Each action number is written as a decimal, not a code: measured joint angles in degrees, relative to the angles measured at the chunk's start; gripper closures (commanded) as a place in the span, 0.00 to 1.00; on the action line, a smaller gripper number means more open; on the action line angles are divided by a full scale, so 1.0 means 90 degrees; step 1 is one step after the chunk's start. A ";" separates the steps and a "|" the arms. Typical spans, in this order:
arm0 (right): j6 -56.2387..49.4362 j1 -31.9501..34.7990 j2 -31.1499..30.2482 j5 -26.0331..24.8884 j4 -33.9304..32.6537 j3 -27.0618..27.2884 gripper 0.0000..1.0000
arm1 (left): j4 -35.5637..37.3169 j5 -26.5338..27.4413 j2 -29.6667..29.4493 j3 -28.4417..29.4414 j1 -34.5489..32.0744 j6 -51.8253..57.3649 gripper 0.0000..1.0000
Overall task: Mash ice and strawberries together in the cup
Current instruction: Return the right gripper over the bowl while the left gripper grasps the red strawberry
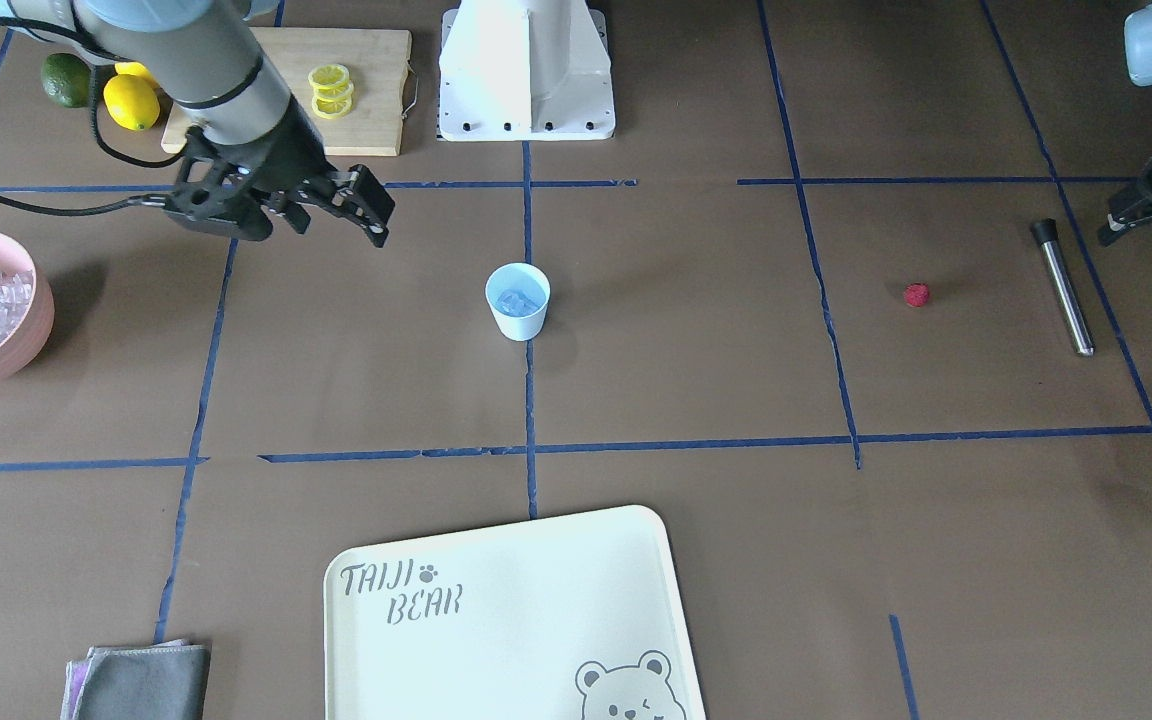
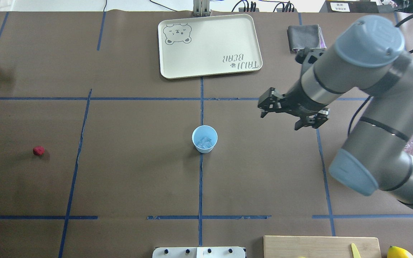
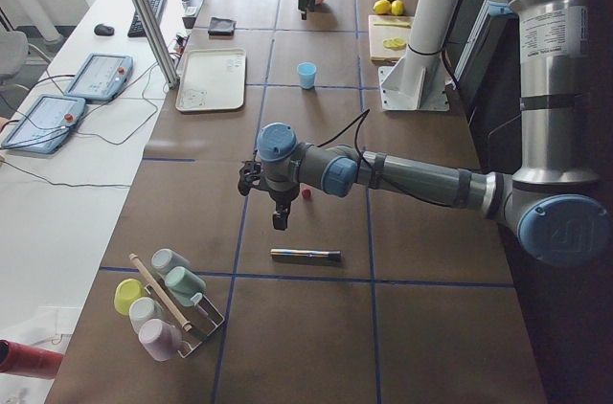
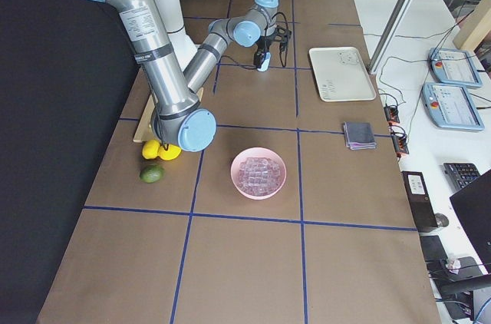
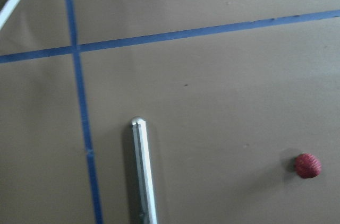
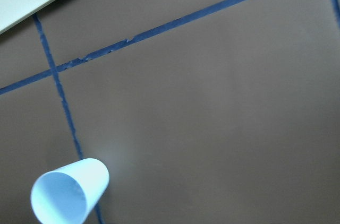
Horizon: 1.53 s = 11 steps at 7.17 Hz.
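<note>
The cup (image 1: 517, 300) stands upright on the middle of the tabletop (image 1: 696, 380), on a blue tape line (image 1: 528, 420). Clear ice (image 2: 205, 142) lies inside it. The strawberry (image 1: 917, 294) lies on the bare tabletop well to the robot's left of the cup, touching nothing. Near it, on the side away from the cup, lies a metal rod (image 1: 1063, 288) with a black end cap. The right gripper (image 2: 280, 120) hangs above the tabletop to the right of the cup and apart from it, its fingers spread and holding nothing. From its wrist camera the cup sits at the lower left, with its open mouth in view. The left gripper (image 1: 1151, 225) is cut by the edge of the front view, above the tabletop near the rod's capped end. Its fingers are apart. Its wrist camera looks down on the rod and the strawberry. At the right end of the tabletop a pink bowl (image 1: 31, 330) holds many more ice cubes. Near the robot's base is a wooden board (image 1: 376, 70) bearing lemon slices (image 1: 331, 90), with two lemons (image 1: 131, 100) and an avocado (image 1: 66, 80) beside it. On the far side from the robot lie a pale tray (image 1: 496, 620) printed with a bear and a folded grey cloth (image 1: 141, 680).
</note>
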 measured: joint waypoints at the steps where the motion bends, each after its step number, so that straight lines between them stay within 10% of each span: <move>1: -0.0850 0.0309 -0.0521 0.0018 -0.0318 0.0414 0.00 | -0.0310 0.0052 -0.0108 -0.0007 0.0355 -0.0639 0.00; 5: -0.3540 0.1422 -0.2043 0.0051 -0.0517 0.0848 0.00 | -0.1607 0.1398 -0.0306 0.0191 0.2298 -0.3440 0.00; 11: -0.3790 0.1607 -0.2163 0.0402 -0.0502 0.0743 0.00 | -0.2423 0.1725 -0.0569 0.1000 0.2935 -0.4086 0.07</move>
